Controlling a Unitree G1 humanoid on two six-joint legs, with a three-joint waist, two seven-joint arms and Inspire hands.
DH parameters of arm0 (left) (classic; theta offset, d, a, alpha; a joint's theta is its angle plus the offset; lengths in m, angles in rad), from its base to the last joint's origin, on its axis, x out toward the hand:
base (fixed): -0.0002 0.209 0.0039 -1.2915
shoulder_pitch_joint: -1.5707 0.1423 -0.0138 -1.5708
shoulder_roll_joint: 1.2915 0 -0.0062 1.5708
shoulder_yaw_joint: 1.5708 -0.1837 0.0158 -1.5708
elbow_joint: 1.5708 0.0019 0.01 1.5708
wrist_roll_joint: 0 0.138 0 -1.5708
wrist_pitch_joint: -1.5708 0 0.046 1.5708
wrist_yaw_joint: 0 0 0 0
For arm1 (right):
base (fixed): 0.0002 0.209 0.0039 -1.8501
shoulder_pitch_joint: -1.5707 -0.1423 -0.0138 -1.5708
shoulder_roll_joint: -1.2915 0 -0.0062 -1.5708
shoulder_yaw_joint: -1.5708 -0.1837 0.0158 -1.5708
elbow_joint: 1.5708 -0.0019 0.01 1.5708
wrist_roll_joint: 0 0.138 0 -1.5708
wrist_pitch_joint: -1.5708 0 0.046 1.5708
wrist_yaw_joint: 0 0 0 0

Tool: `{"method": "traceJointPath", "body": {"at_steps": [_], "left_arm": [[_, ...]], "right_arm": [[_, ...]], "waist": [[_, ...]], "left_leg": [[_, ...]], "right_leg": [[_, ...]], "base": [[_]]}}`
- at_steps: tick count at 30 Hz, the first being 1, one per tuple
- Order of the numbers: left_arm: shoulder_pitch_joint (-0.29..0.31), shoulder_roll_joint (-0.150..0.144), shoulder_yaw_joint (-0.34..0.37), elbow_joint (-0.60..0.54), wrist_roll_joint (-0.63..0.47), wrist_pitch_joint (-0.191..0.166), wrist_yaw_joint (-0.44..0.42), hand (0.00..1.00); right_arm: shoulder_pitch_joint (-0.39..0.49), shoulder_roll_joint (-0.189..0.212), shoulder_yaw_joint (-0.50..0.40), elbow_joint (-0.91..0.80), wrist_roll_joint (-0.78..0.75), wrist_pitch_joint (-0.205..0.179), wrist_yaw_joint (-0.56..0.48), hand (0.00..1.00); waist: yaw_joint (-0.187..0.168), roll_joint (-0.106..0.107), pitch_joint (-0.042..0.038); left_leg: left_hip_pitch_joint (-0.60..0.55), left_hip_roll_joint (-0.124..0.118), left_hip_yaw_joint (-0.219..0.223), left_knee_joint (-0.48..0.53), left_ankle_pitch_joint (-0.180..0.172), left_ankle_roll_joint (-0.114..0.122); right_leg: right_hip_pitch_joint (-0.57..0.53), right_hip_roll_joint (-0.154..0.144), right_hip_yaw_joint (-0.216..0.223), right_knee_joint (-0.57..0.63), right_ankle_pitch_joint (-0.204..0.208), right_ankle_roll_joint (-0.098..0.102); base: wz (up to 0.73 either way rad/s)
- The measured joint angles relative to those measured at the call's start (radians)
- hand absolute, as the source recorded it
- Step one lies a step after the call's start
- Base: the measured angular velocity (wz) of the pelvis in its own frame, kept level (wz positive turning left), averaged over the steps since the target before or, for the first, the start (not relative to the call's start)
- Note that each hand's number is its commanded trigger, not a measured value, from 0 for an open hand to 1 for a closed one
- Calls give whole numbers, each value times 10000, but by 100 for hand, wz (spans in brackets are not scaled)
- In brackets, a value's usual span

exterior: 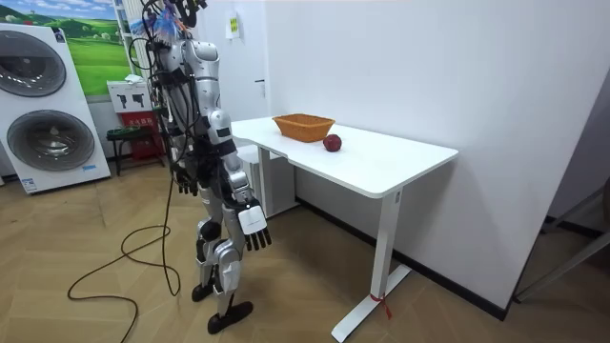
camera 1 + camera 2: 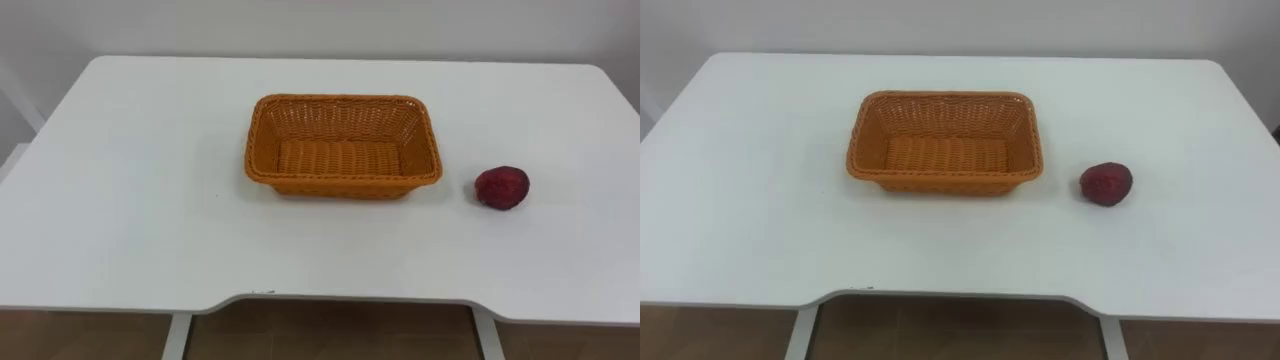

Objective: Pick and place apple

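Plainly, the apple point(image 2: 502, 187) lay on the white bench point(image 2: 120, 200) at the right of the frame, near the orange basket point(image 2: 343, 186) at center but not touching it. Left of the bench in the room view, the left robot hand point(image 1: 186, 177) and right robot hand point(image 1: 255, 229) hung low, fingers loosely spread.

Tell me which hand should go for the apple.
Right. The apple lies on the table to the robot's right of the basket. Both hands hang at its sides, so the right hand likely has the shorter path; the left hand would have to cross the basket.
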Motion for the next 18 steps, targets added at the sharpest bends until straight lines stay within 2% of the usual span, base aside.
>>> {"method": "traceJointPath", "body": {"at_steps": [7,9,11,12,14,15,17,18], "left_arm": [[-56,3,1,-13,-11,-30,-4,0],[-81,0,-2,-15,-26,-93,-3,0],[-95,1,22,-21,-204,-212,57,0],[-96,-3,53,-36,-217,-221,99,0],[-38,-11,430,-197,-266,-275,213,0],[-38,7,490,-195,-305,-318,242,0],[17,9,785,-182,-365,-492,379,0],[31,15,837,-176,-465,-511,393,0]], "right_arm": [[5,99,94,1,199,-10,-331,0],[5,163,94,1,678,-10,-561,0],[14,194,-119,2,1867,-5,-787,0],[2,197,-337,-6,2164,1,-849,0],[-51,201,-1678,-32,3841,4,-1283,0],[-79,197,-2033,-66,4376,4,-1448,0],[-56,197,-3536,-624,6901,-23,-2150,0],[-49,196,-3860,-823,7408,-36,-2321,0]], "waist": [[51,-64,11],[66,-64,12],[28,-40,15],[9,8,2],[-97,-10,17],[-125,-8,19],[-312,10,24],[-337,17,24]], "left_leg": [[46,16,83,-9,-1,0],[54,17,86,-5,-2,1],[9,20,92,2,-2,1],[-7,20,79,11,-2,1],[20,19,87,8,-2,1],[17,19,83,6,-2,1],[-4,11,72,34,-12,13],[-15,11,73,34,-23,16]], "right_leg": [[10,25,220,8,1,0],[15,30,245,11,2,2],[29,32,236,37,3,2],[22,34,230,39,4,1],[38,31,216,61,7,1],[33,30,166,68,6,1],[28,12,107,95,5,3],[24,12,110,99,4,5]], "base": [[-3],[0],[0],[0],[0],[0],[2],[0]]}}
